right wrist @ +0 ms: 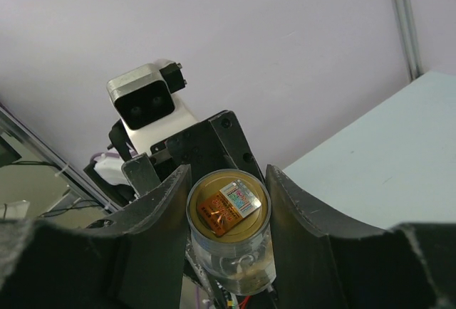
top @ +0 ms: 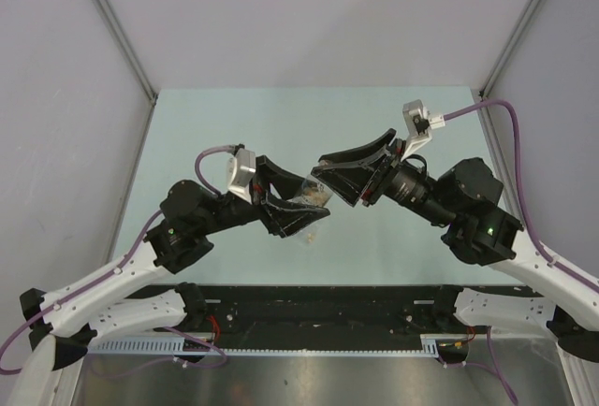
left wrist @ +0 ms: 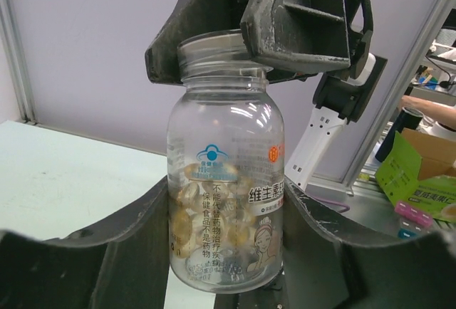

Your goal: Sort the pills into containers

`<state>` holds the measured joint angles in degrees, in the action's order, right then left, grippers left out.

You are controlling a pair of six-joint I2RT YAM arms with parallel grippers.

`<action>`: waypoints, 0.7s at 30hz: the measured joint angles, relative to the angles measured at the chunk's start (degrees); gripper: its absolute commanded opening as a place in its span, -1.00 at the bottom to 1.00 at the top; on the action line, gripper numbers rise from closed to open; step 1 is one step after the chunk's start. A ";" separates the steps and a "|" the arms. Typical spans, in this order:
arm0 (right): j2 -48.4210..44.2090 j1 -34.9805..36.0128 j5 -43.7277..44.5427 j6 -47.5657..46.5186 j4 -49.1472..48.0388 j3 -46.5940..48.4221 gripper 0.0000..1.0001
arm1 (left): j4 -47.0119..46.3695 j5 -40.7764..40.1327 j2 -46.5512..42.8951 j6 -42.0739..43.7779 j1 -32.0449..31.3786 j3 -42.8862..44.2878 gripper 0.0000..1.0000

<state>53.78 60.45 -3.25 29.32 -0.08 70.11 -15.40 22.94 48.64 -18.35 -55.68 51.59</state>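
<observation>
Both part-closed, left tool (left wrist: 228, 241) gripping bottle (left wrist: 224, 174) body, right tool (right wrist: 226, 213) its cap

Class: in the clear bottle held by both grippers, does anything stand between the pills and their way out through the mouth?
A cap shows on the bottle. In the right wrist view an orange-and-white square label lies on the cap, over the pills; the cap blocks them. The right gripper clasps the cap.

bottle (left wrist: 225, 181) label: 维生素 | vertical print: 保健食品不是药物, 不能代替药物治疗疾病
</observation>
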 measured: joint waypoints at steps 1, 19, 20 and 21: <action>0.02 0.31 0.17 -1.05 0.09 0.00 -1.00 | 0.00 -0.04 -0.09 -0.28 -0.02 -0.13 -0.99; 0.02 4.44 -0.57 -12.61 0.26 0.17 -1.00 | -2.69 2.36 -1.31 -2.73 -0.24 -2.23 -0.99; 0.02 4.76 -0.98 -13.55 0.11 0.26 -1.00 | -3.06 2.93 -1.40 -2.75 -0.24 -2.32 -0.99; 0.02 5.14 -1.40 -14.43 0.02 0.39 -1.00 | -3.37 3.34 -1.44 -2.75 -0.26 -2.36 -0.99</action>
<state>53.80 65.58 -4.64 14.90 -0.05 70.50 -18.76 26.28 47.20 -21.10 -55.94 49.23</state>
